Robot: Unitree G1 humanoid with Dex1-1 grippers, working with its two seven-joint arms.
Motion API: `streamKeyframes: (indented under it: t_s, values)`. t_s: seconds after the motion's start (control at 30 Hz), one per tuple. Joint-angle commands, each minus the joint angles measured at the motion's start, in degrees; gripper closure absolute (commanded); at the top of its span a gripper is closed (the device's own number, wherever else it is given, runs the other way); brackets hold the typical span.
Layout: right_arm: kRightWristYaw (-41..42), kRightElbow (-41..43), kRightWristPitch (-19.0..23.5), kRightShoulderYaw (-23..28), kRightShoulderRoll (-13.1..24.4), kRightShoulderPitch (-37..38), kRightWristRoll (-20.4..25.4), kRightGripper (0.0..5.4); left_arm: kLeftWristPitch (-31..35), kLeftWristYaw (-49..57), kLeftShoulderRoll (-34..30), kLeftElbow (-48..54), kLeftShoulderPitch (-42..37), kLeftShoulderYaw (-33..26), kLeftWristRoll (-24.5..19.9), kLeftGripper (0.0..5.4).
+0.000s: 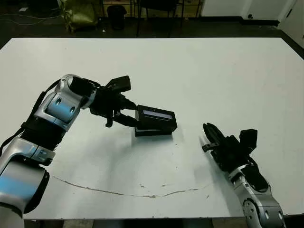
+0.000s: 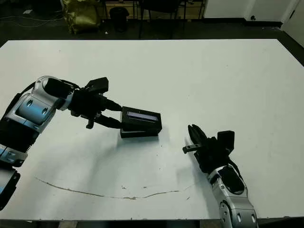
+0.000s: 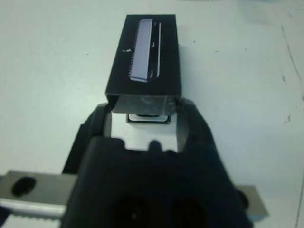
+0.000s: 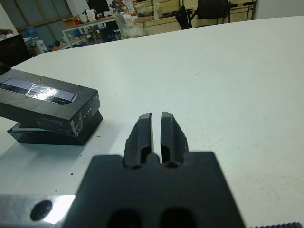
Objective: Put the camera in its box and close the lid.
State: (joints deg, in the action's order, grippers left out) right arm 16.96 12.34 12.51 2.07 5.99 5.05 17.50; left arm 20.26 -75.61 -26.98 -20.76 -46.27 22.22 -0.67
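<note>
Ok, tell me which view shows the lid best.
The left wrist view: the lid is at upper centre, strip up, held by the left gripper. Head views show it small; the right wrist view shows it side-on over the box.

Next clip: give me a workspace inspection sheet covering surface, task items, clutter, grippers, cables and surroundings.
Surface: white table, thin dark scuff line near front edge.
Job's things: flat black lid with glossy grey-blue strip rests askew on the shallow black box, not seated; camera not visible.
Clutter: nothing seen.
Grippers: left gripper clamps the lid's end; right gripper shut, empty, apart from the box.
Cables: nothing seen on the table.
Surroundings: dark floor, chairs, yellow-green bag beyond the table.
</note>
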Motion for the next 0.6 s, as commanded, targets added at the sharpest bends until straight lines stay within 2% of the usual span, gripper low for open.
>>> streamKeyframes:
  t_s: [0.03, 0.4, 0.6]
  values:
    - [0.56, -1.63, -0.10, 0.43, -0.15, 0.66, 0.85, 5.40, 0.32, 0.53, -0.79, -0.45, 1.45, 0.52, 0.80, 3.50]
    - [0.11, -1.09, -0.54, -0.15, 0.69, 0.72, -0.77, 5.40, 0.93, 0.76, -1.04, -0.58, 1.94, 0.55, 1.14, 3.50]
    - [-0.27, -0.36, 0.65, 0.22, -0.16, 0.95, 0.58, 5.40, 0.55, 0.41, -1.15, -1.91, 2.37, 0.71, 1.19, 3.50]
